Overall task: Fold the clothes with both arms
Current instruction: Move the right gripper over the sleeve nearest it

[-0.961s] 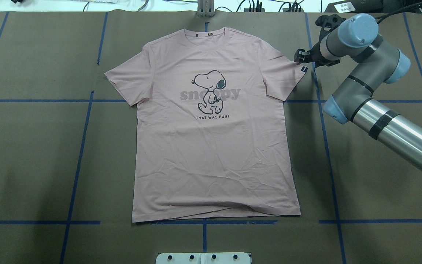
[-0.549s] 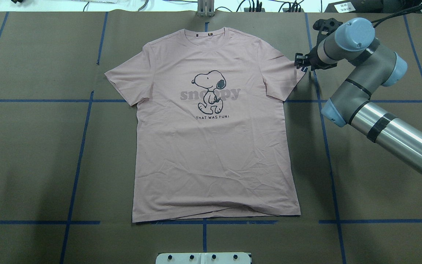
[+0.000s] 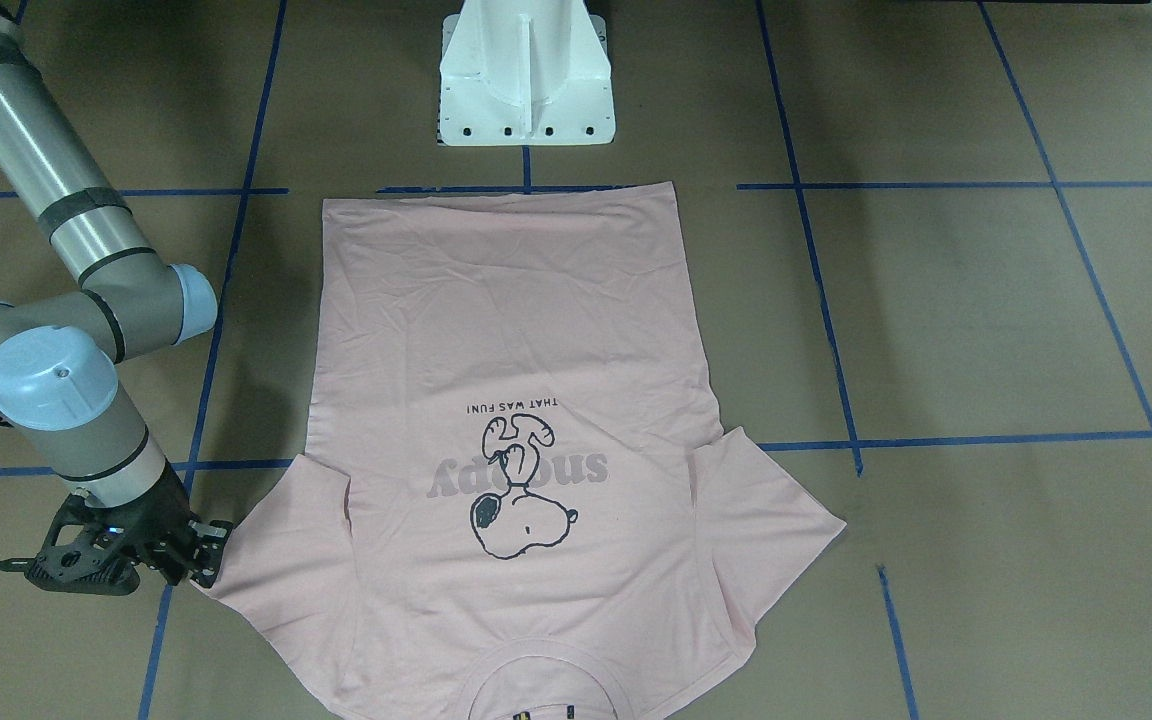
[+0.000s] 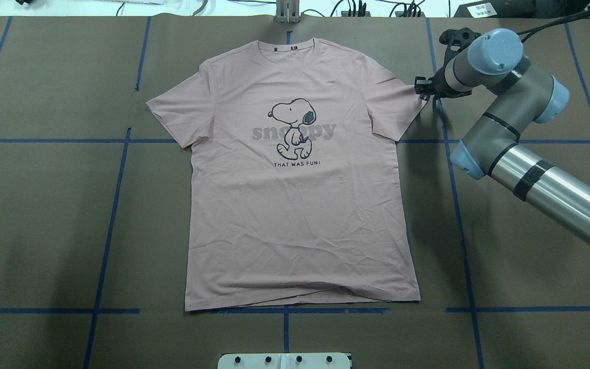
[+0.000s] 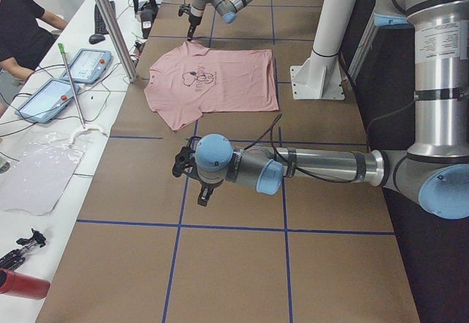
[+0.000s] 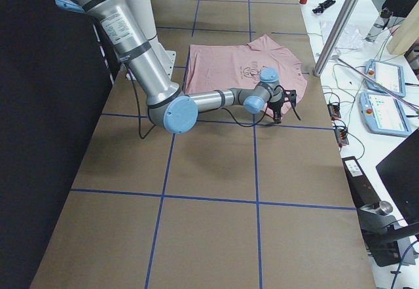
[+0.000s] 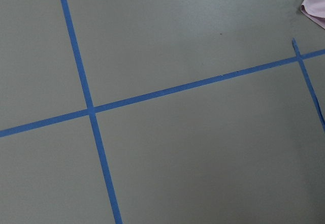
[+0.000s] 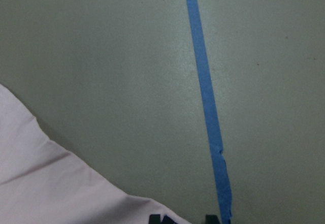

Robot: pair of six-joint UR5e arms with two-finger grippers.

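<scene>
1. Now you see the pale pink short-sleeved T-shirt [image 4: 300,220] lying flat, cartoon print up, mid-way along the brown paper-covered bench [image 4: 44,215].
2. The black two-finger right gripper [image 4: 422,90] sits at the tip of one sleeve, its jaws apart over the sleeve's edge.
3. The black left gripper [image 5: 202,195] hangs well apart from the shirt; you cannot tell whether it is open or closed.

Matt, lightly creased cloth T-shirt [image 4: 300,220]
</scene>
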